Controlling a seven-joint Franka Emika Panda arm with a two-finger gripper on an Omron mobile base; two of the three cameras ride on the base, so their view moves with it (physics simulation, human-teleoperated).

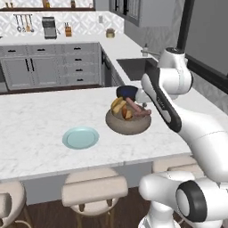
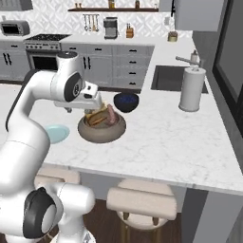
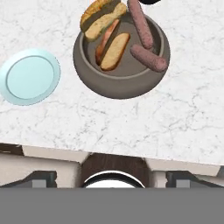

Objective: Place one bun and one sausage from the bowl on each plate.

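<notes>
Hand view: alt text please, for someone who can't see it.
A brown-grey stone bowl holding two buns and two sausages sits on a white marble counter, seen from above. A bare pale blue plate lies left of it.

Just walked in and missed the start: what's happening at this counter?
A white robot arm hangs over the stone bowl on the marble island, its hand open and holding nothing. The bowl holds two buns and two sausages, some leaning on its rim. The pale blue plate beside the bowl is bare, so nothing has been served there yet. A dark blue bowl sits just behind.
</notes>
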